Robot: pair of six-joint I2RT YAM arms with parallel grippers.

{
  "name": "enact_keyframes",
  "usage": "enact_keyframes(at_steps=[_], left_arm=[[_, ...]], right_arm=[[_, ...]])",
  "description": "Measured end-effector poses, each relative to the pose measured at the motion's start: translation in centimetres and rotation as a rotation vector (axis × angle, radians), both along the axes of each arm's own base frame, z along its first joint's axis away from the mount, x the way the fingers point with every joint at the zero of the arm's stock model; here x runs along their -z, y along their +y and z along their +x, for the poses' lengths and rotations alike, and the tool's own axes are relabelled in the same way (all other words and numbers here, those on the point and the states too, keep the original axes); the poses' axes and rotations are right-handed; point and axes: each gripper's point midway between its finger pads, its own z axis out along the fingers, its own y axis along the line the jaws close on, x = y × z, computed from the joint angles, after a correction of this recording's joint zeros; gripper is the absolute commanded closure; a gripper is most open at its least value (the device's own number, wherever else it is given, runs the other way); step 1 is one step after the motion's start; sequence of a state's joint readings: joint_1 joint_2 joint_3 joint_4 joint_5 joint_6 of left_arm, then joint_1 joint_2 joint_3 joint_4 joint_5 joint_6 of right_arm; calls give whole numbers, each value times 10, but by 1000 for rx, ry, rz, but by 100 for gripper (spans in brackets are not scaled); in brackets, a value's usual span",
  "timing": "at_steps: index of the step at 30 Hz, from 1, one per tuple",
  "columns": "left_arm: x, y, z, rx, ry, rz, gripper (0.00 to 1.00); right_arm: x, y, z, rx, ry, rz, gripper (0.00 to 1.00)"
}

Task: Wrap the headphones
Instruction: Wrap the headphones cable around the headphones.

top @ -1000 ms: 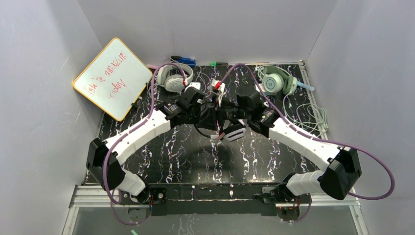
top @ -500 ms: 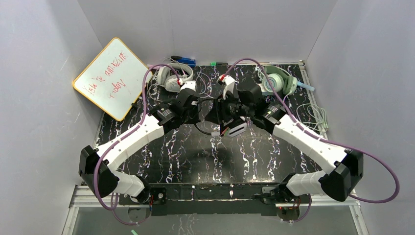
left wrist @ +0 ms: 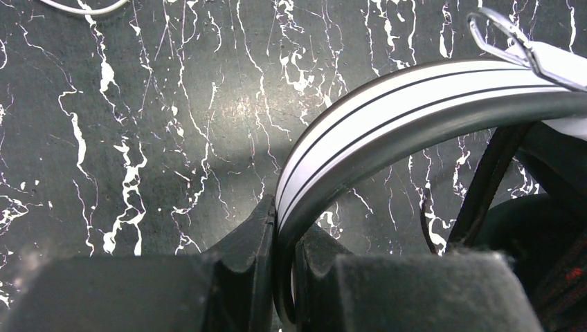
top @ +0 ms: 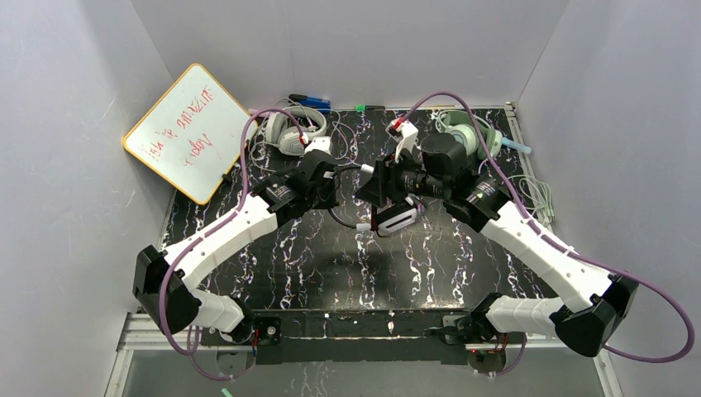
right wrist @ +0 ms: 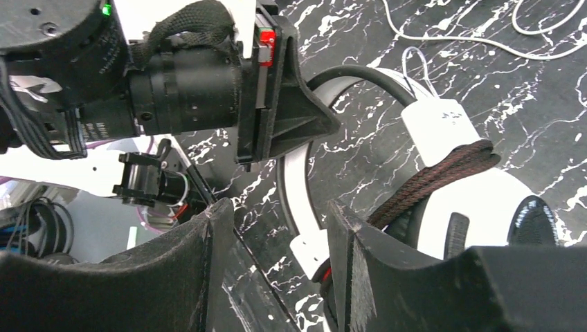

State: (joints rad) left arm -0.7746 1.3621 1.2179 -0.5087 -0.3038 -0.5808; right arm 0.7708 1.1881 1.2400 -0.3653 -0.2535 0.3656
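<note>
Centrally, over the black marbled table [top: 331,265], the left gripper [left wrist: 284,235] is clamped on the white-striped headband [left wrist: 387,104] of the black-and-white headset [top: 397,219]. The right gripper [right wrist: 277,238] faces it with jaws apart and the headband passing between them; whether they touch it I cannot tell. The grey headset [top: 289,132] lies at the far left. The mint-green headset [top: 471,136] lies at the far right, half behind the right arm.

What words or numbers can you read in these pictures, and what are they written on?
On the whiteboard: two lines of red handwriting, too blurred to read.
On the black-and-white headphones, on the white slider: tiny grey marks, too small to read.
On the black wrist of the other arm: faint print, too small to read.
Nothing in these pictures can be quoted.
</note>
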Motion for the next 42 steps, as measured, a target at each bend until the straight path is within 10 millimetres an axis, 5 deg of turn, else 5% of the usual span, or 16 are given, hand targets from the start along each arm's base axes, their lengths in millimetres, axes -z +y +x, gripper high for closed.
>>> enact_keyframes(at_steps=[6,11,16,21,24,29,35,42], left_arm=[[0,1,1,-2,-3,3,100],[3,2,0,-1,-1,9,100],[10,3,-4,4,17,15,100],[8,4,-7,-9,30,2,100],[6,6,-9,-17,36,-3,100],[0,4,-13,-9,40,-33,100],[-12,-3,-19,24,17,-105,100],[-17,-8,-24,60,16,-138,100]], right_arm=[[-13,-2,4,36,7,12,41],[-26,-26,28,180,-12,-12,41],[-7,-83,62,419,66,-48,43],[39,-161,73,713,239,-68,36],[71,-193,61,891,395,-94,25],[124,-215,23,1103,675,-189,21],[181,-246,-37,1325,894,-342,20],[226,-257,-79,1434,1034,-403,24]])
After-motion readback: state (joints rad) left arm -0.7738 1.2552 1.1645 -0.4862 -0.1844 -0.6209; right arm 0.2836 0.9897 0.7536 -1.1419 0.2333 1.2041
